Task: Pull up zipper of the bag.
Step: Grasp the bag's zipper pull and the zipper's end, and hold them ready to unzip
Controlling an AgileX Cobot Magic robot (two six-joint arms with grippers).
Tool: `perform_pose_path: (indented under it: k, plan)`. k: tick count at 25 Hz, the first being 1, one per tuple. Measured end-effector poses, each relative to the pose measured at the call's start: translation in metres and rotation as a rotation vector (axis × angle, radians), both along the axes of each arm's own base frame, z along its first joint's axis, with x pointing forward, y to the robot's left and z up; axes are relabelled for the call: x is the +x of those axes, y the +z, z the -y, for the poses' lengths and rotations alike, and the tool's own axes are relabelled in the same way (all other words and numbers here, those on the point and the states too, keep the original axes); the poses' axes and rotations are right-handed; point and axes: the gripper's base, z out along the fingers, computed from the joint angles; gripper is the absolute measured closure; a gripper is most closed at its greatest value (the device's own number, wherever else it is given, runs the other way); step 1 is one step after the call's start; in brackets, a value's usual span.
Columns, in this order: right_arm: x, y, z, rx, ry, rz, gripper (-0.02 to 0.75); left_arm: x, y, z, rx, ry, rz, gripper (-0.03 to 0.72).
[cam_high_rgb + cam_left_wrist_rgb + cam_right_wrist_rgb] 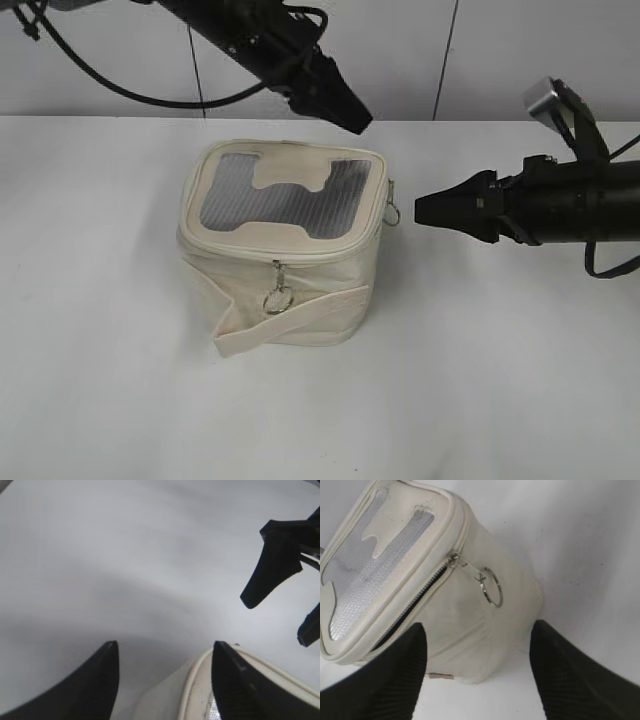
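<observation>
The cream bag (pixel 300 300) stands mid-table, its grey mesh top and bone-shaped patch facing up. One zipper slider with a ring pull (pixel 277 296) hangs on the front side and another (pixel 392 208) on the right side. In the right wrist view the bag (pixel 470 630) shows that right-side slider and ring (pixel 491 587), with the zip track gaping dark to its left. My right gripper (pixel 420 210) is open and empty, just right of the bag (pixel 479 630). My left gripper (pixel 358 118) is open and empty above the bag's back right corner (pixel 165 647).
A loose cream strap (pixel 290 318) wraps the bag's lower body and sticks out at the front left. The white table (pixel 500 380) spreads all round. A pale wall with vertical seams stands behind. The right gripper's fingers show in the left wrist view (pixel 272 565).
</observation>
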Motion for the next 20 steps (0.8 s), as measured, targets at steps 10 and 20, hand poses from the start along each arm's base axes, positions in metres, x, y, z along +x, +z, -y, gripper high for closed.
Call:
perform_pose_path:
  k: [10,20]
  plan:
    - [0.000,0.000,0.000,0.001,0.005,0.014,0.220,-0.003,-0.023,0.011,0.094,-0.015,-0.037,0.242]
    - [0.000,0.001,0.000,0.005,0.000,0.014,0.221,-0.003,-0.024,0.011,0.108,0.028,-0.078,0.242]
